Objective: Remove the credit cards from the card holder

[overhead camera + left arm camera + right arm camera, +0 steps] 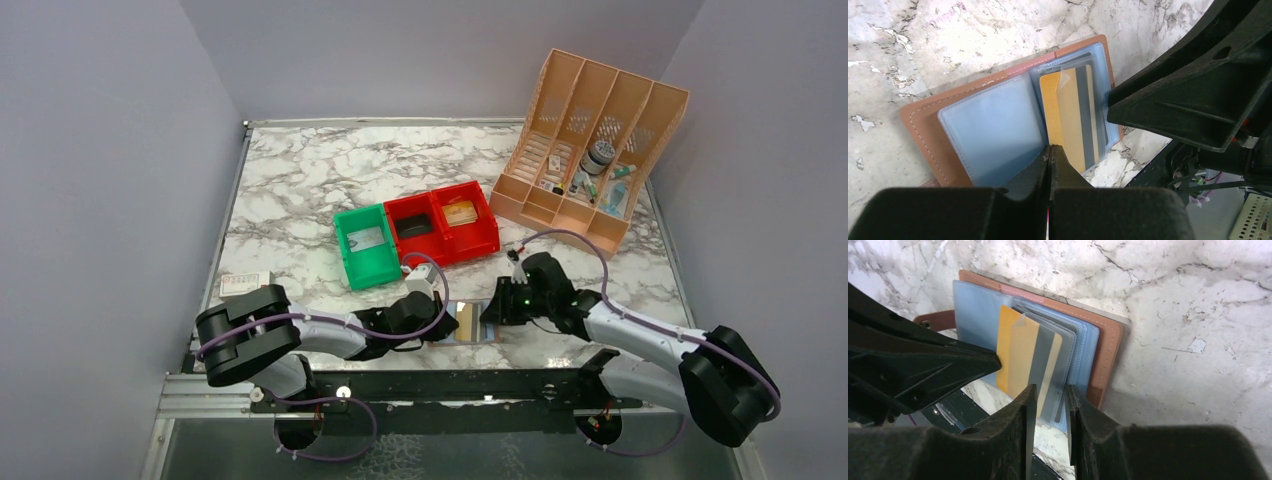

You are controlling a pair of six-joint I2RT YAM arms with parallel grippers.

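Card holder (918, 125): open on the marble surface (300, 180), between the two pincers; brownish-pink cover, pale blue clear pocket panels.
Holder contents: yellow-gold card (1068, 115) with a dark stripe, in the clear leaves of one half; other half plain pale blue.
Left pincer (1049, 152): fingers pressed together, tips at the yellow card's edge beside the fold.
Right pincer (1050, 392): fingers slightly apart, astride the edge of the card-bearing leaves; clamped or not, cannot tell.
Green bin (376, 276): just beyond the holder; pale flat item inside.
Red bin (455, 250): beyond the holder, touching the green bin; dark item in one compartment, tan item in the other.
Peach organizer (560, 222): well beyond the holder; a roll and small oddments in its slots.
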